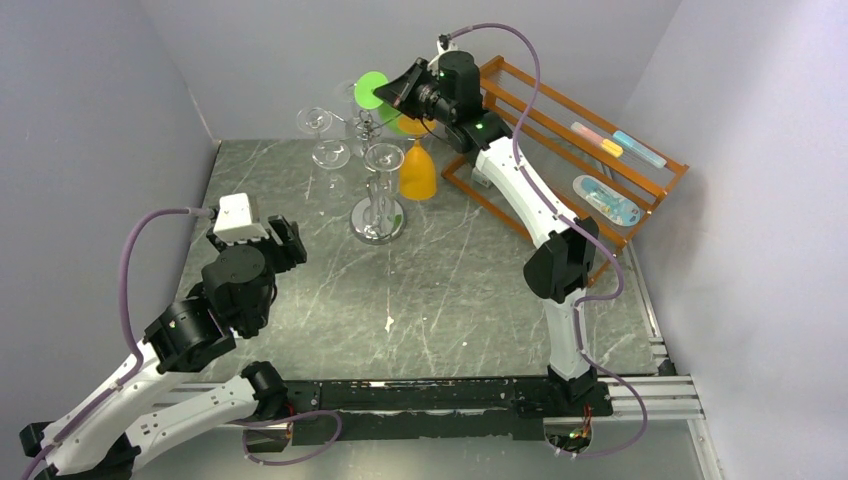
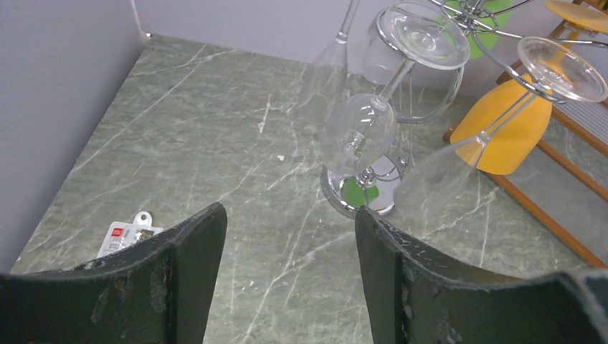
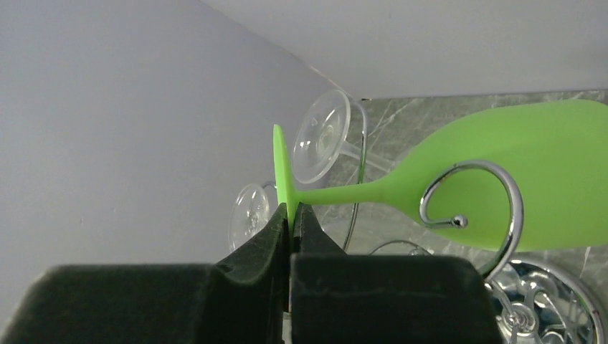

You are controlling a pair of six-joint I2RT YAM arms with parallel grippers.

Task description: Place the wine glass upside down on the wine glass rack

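The green wine glass [image 3: 545,165] is gripped by the rim of its flat foot [image 1: 371,90] in my right gripper [image 3: 292,215], which is shut on it. The glass is up at the top of the chrome wine glass rack [image 1: 378,222]. In the right wrist view a curled scroll arm [image 3: 513,208] crosses in front of the green bowl. In the top view my right gripper [image 1: 393,96] hides most of the bowl. My left gripper [image 1: 290,245] is open and empty, high over the table left of the rack. The left wrist view shows its open gripper [image 2: 290,215] and the rack's mirrored base [image 2: 337,188] beyond.
An orange glass [image 1: 418,175] and several clear glasses [image 1: 331,152] hang upside down on the rack. An orange-brown wooden slatted shelf [image 1: 590,150] stands at the back right. A small white tag [image 2: 129,233] lies on the table near the left wall.
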